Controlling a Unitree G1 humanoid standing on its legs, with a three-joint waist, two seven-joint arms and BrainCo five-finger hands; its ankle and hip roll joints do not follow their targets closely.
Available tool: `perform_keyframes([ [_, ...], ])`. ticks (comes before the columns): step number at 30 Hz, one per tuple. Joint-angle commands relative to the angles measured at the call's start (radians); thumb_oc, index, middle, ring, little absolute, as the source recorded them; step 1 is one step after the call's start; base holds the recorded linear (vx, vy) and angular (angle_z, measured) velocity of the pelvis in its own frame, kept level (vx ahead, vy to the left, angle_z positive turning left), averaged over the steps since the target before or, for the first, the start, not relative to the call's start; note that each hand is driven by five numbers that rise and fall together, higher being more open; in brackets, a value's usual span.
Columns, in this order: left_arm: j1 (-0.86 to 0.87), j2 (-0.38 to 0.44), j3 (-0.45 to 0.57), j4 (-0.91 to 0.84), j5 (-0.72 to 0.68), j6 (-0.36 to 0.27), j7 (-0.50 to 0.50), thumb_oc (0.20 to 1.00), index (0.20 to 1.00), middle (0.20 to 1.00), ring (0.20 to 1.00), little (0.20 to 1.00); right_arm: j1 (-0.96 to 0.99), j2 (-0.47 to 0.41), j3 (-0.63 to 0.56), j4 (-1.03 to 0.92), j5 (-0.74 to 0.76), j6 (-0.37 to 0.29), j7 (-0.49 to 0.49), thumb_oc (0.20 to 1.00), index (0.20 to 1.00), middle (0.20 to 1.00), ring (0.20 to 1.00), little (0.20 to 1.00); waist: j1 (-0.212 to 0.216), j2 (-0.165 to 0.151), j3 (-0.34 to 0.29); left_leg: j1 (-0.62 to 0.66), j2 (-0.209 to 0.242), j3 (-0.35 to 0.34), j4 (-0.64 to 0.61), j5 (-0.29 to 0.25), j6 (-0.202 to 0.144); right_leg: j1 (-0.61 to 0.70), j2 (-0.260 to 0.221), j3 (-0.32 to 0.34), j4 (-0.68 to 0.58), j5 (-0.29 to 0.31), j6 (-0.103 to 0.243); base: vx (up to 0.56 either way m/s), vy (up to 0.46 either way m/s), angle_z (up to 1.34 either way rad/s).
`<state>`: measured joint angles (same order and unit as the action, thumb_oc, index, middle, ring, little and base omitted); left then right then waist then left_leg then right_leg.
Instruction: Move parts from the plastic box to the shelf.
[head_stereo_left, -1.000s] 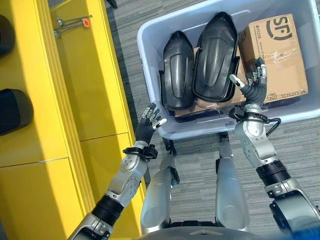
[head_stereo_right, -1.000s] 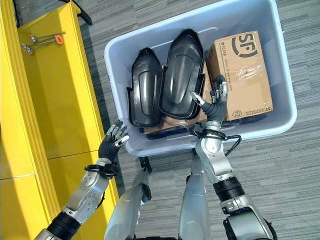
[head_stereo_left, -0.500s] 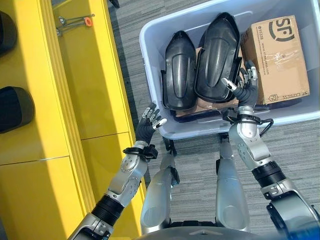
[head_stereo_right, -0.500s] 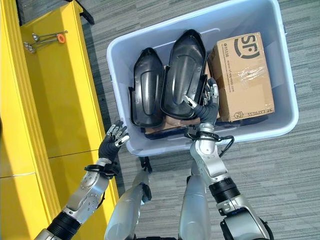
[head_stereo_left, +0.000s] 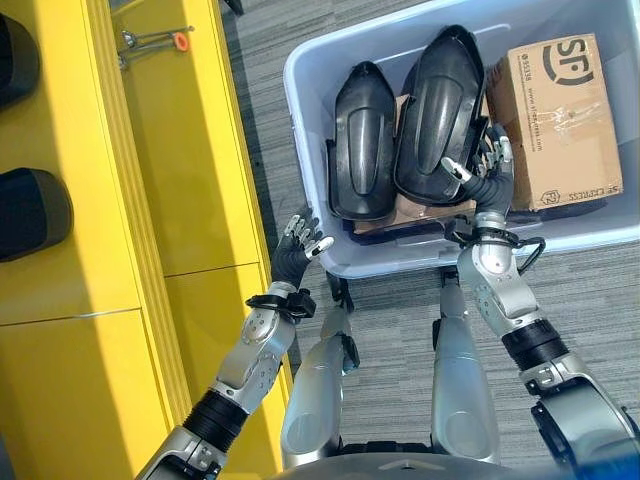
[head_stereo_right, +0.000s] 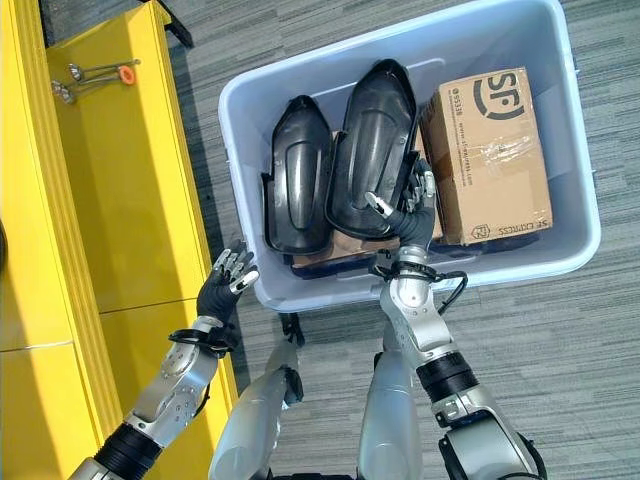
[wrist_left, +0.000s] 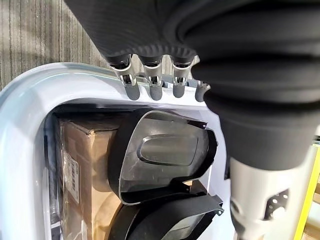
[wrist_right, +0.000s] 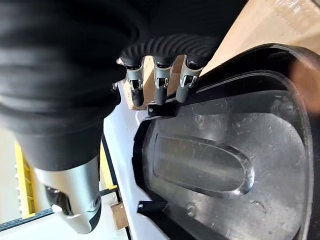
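Note:
Two black moulded parts lie side by side in the pale plastic box (head_stereo_left: 300, 120): a smaller one (head_stereo_left: 362, 140) and a larger one (head_stereo_left: 440, 110). My right hand (head_stereo_left: 487, 180) is open inside the box, at the larger part's near right edge, between it and a cardboard carton (head_stereo_left: 560, 120). In the right wrist view its straight fingers (wrist_right: 159, 82) reach the rim of that part (wrist_right: 225, 160). My left hand (head_stereo_left: 297, 250) is open outside the box, by its near left corner and beside the yellow shelf (head_stereo_left: 170, 150). The left wrist view shows its fingers (wrist_left: 150, 82) over the box rim (wrist_left: 30, 100).
Two dark parts (head_stereo_left: 30, 210) (head_stereo_left: 15, 60) sit on the shelf's far left. A metal tool with an orange piece (head_stereo_left: 155, 40) lies on the shelf's far end. More brown cardboard lies under the black parts. Grey carpet surrounds the box.
My right hand has moved left from the carton's near corner to the larger black part's edge. The left hand has held still. The camera has shifted slightly.

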<state>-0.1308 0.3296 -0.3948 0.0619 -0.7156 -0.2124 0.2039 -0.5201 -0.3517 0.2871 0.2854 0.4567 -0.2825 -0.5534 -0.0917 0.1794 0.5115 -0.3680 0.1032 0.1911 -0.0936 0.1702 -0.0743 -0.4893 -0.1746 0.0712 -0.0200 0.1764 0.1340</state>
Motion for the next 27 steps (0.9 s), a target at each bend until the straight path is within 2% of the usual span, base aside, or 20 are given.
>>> perform_keyframes([
  [1,0.000,0.043,-0.038,-0.023,0.023,-0.056,0.013,1.000,1.000,1.000,1.000,1.000,-0.058,0.030,-0.020,0.009,0.015,-0.028,0.003,1.000,1.000,1.000,1.000,1.000,0.022,-0.009,-0.010,0.104,0.059,-0.067,0.006,-0.096,-0.063,-0.116,-0.041,-0.002,0.252,-0.164,0.011,0.00,0.000,0.00],
  [27,-0.021,0.038,-0.056,-0.008,0.012,-0.053,0.009,1.000,1.000,1.000,1.000,1.000,-0.167,0.047,0.037,0.100,0.072,-0.013,0.046,1.000,1.000,1.000,1.000,1.000,0.039,-0.007,-0.009,0.098,0.056,-0.073,0.006,-0.093,-0.061,-0.124,-0.042,-0.003,0.255,-0.160,0.010,0.00,0.000,0.00],
])
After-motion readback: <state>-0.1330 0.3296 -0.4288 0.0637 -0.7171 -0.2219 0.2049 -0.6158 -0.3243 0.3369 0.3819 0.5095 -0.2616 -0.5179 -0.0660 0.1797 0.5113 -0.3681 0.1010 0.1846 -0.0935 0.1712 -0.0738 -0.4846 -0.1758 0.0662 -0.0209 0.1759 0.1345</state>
